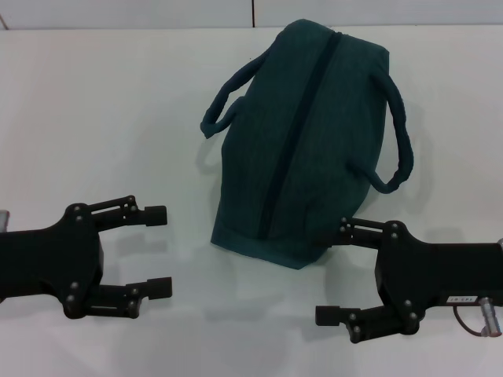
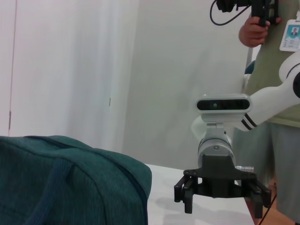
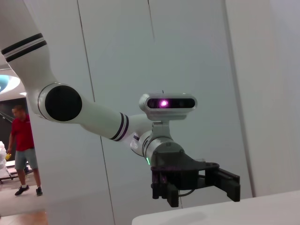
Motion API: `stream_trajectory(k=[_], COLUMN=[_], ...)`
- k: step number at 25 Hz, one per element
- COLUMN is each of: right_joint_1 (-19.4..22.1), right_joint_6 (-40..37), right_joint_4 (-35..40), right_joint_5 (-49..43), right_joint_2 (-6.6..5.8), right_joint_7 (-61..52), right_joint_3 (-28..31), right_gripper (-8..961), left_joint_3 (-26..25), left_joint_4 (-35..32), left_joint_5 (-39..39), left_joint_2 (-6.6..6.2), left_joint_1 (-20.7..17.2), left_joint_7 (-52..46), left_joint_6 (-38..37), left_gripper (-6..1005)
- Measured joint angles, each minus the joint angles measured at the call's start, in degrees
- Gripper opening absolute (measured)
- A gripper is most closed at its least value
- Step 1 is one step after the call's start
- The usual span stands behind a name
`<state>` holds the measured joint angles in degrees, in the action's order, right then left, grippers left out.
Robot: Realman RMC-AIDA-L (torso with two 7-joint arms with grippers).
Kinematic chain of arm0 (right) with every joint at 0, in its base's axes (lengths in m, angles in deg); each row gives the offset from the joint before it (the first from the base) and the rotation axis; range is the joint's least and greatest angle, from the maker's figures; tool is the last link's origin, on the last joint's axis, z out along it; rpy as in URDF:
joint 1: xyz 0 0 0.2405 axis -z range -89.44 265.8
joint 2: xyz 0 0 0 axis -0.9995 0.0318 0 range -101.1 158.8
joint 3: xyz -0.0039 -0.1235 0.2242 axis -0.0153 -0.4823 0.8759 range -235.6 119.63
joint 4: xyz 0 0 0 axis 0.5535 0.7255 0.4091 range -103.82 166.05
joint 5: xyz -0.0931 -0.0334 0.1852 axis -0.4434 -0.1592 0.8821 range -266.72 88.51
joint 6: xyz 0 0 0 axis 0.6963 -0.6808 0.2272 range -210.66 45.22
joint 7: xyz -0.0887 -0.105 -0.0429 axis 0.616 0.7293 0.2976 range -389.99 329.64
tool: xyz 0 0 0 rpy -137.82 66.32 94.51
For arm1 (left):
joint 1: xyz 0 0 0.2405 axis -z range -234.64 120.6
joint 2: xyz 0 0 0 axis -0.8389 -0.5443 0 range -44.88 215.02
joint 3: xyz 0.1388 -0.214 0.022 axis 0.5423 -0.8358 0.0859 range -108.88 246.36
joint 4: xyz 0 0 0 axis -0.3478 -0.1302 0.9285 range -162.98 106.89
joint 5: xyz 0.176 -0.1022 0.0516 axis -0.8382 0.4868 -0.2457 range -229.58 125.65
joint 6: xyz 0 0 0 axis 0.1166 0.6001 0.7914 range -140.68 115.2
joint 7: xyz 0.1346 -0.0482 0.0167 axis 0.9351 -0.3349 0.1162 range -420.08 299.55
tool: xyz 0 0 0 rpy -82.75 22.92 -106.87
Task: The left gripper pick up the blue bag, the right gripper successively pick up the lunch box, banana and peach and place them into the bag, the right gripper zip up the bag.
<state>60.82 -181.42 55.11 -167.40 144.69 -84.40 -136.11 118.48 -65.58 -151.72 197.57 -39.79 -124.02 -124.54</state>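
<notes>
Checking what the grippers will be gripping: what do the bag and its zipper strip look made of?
The blue bag looks like matte woven fabric, with fine heathered texture and soft sagging folds. Its zipper strip reads as a darker tape, probably textile; no teeth can be made out.

The left gripper [image 1: 161,250] and right gripper [image 1: 334,271] both hover low, fingers spread apart.
</notes>
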Motion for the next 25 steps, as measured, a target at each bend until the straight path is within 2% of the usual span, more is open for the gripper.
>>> stream_trajectory(k=[25], right_joint_1=[0.30], right_joint_6=[-0.44], right_joint_4=[-0.18], right_joint_5=[0.34], right_joint_2=[0.06], right_joint_7=[0.00], right_joint_3=[0.00], right_gripper=[877], left_joint_3=[0.01], left_joint_4=[-0.01], left_joint_5=[-0.13], left_joint_2=[-0.09], left_joint_1=[0.01], left_joint_7=[-0.08], left_joint_6=[0.00], left_gripper=[864])
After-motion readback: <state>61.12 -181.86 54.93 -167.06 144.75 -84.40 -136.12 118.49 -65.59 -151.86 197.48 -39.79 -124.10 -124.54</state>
